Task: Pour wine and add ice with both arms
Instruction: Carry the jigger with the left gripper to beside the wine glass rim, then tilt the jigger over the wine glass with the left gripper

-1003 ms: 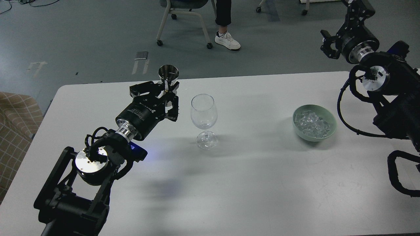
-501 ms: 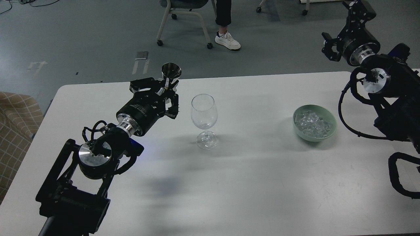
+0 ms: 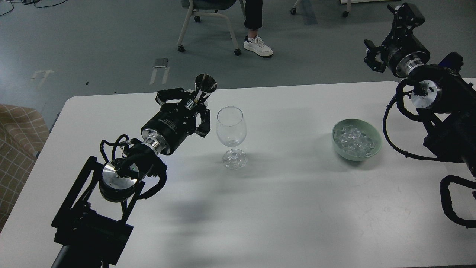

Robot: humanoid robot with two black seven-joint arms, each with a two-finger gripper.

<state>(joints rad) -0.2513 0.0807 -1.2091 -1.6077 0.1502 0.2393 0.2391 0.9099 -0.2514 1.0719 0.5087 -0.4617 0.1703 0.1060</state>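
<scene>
Nearest the viewpoint, the white table [image 3: 282, 223] lies bare along its front edge. The left arm [image 3: 122, 175] rises from the lower left corner, a silver joint cap facing up, and reaches diagonally toward the table's centre. Its left gripper [image 3: 193, 108] is closed on the narrow waist of a steel jigger [image 3: 204, 86], which is tilted, its upper cup leaning toward the glass and standing above the gripper. Just beside the gripper, to its right, an upright wine glass [image 3: 231, 131] stands on the table, apart from the fingers. Whether any wine lies in the glass or the jigger cannot be told; a few faint glints show low in the glass bowl.

Well to the right, at the same depth, a pale green bowl [image 3: 375, 147] holds the ice [image 3: 352, 141], a heap of clear cubes. The right arm [image 3: 438, 111] enters from the right edge, with black cables looping below it. The right gripper [image 3: 375, 56] hangs above the floor beyond the table's far right corner, well apart from the bowl; its fingers stand apart and hold nothing.

Beyond the table, on the grey floor, stand a wheeled chair [image 3: 208, 15] and a person's leg with a white shoe [image 3: 257, 46].
</scene>
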